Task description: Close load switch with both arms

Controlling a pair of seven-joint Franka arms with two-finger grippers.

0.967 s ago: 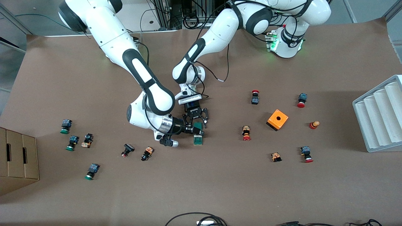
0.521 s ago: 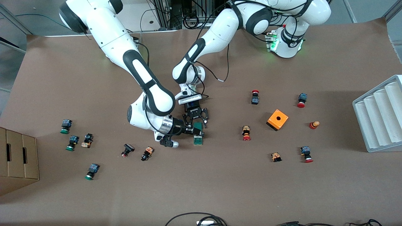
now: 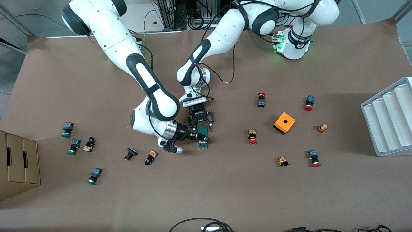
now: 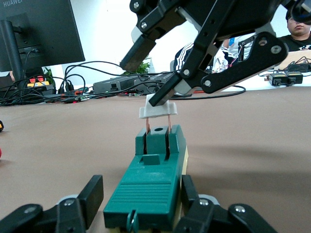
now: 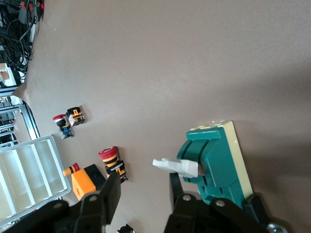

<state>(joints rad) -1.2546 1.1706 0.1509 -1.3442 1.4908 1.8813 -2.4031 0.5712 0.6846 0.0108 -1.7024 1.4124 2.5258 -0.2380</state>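
The green load switch (image 3: 202,139) lies flat mid-table, its white lever (image 4: 158,108) raised on two thin metal blades. My left gripper (image 3: 202,125) is open and low over the end of the switch farther from the front camera. In the left wrist view (image 4: 141,196) one finger (image 4: 190,191) is against the green body (image 4: 150,187) and the other stands apart. My right gripper (image 3: 200,137) is open at the lever. In the right wrist view (image 5: 141,188) one fingertip (image 5: 176,187) is right beside the white lever (image 5: 175,166). The right gripper also shows in the left wrist view (image 4: 151,75).
An orange box with a hole (image 3: 284,122) and several red-capped push buttons (image 3: 252,136) lie toward the left arm's end. Green-capped buttons (image 3: 74,146) and a cardboard box (image 3: 17,164) are toward the right arm's end. A white ribbed tray (image 3: 388,116) stands at the table edge.
The right arm's wrist and gripper have shifted slightly toward the front camera along the switch. The left arm has not visibly moved.
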